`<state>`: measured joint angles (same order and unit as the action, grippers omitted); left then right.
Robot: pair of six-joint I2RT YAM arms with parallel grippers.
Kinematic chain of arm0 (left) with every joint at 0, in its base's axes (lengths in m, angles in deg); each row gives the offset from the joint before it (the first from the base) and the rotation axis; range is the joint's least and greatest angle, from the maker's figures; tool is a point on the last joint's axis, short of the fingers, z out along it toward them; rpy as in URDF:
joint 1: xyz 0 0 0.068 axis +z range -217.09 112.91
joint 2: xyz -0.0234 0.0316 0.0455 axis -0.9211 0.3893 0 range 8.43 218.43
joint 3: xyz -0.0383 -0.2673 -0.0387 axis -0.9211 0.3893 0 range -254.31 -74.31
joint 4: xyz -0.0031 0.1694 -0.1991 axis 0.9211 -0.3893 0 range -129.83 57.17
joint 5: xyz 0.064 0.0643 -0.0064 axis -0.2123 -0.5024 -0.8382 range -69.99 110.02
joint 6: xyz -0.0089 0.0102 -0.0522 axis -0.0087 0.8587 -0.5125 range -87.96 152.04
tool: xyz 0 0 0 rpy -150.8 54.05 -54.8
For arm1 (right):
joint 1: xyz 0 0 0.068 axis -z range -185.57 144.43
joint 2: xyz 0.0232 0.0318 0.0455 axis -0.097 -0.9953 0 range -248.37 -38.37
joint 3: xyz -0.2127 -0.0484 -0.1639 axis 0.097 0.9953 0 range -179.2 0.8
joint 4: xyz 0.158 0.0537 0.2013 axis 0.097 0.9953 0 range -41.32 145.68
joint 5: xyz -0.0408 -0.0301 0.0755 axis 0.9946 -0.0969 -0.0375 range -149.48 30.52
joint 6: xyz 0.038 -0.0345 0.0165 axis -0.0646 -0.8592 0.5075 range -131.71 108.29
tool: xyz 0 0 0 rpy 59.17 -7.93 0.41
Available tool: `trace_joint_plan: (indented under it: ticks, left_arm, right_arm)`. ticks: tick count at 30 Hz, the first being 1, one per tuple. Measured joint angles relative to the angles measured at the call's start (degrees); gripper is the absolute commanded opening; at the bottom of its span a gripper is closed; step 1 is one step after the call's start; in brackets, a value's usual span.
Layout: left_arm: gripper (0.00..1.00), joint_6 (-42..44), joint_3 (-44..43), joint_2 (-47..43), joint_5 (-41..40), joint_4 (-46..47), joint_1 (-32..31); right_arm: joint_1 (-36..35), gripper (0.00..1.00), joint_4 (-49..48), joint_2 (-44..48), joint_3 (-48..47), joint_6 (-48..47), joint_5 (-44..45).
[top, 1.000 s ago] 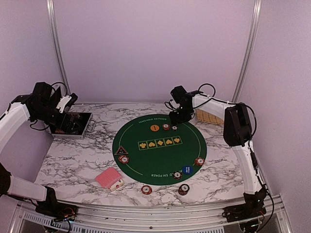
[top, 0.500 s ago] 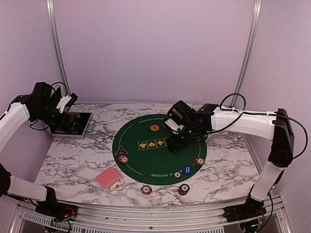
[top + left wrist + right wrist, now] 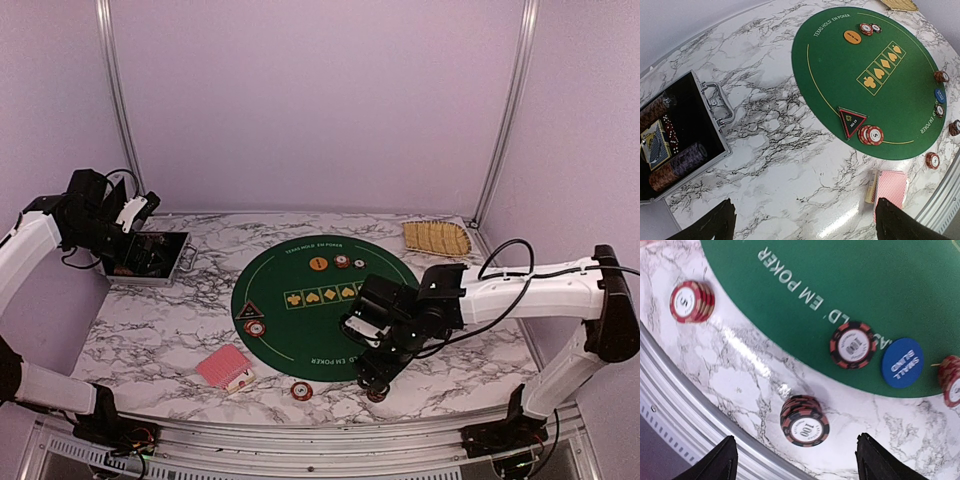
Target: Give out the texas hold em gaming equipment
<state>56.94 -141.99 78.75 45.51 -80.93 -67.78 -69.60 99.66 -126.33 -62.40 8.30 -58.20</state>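
Your right gripper [image 3: 796,437] hangs low over the marble table [image 3: 740,365], at the bottom centre of the overhead view, just off the lower edge of the green mat [image 3: 840,280]. Its fingers [image 3: 720,460] stand well apart and hold nothing. In the right wrist view a dark stack [image 3: 804,421] marked 100 sits on the marble at bottom centre, just ahead of the gap between the fingertips; you cannot tell whether either finger touches it. Up and to the right, on the mat's rim, sits a second 100 stack [image 3: 852,345] with the blue button [image 3: 902,362] just beside it. A rim stack [image 3: 951,380] of red chips is cut off by the right edge. At the upper left a 5 stack [image 3: 690,301] stands on bare marble.

Your left gripper [image 3: 804,210] is at the far left of the overhead view, near the open case [image 3: 715,100]. Its fingers [image 3: 710,227] are spread wide and empty. In the left wrist view the case fills the left edge, with rolls of chips inside. The triangular button [image 3: 852,121] lies at the mat's lower edge with a red stack [image 3: 871,134] just beside it. The orange button [image 3: 853,37] and two small stacks [image 3: 866,29] sit near the mat's top. The cards [image 3: 890,187] lie face down on the marble at lower right, off the mat. The straw tray [image 3: 900,4] shows at the top right.
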Motion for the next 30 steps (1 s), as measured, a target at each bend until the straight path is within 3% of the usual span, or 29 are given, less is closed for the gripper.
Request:
trace_joint_plan:
  ticks: [12, 30]
  left_arm:
    - [0.99, -0.02, 0.02, 0.02, 0.0, 0.0, 0.0]
    - [0.99, -0.02, 0.02, 0.02, -0.02, 0.0, 0.0]
  right_arm:
    - [-1.64, 0.72, -1.57, -3.06, 3.23, 0.5, -3.34]
    - [-1.64, 0.61, -3.23, -4.87, 5.44, -0.26, 0.66]
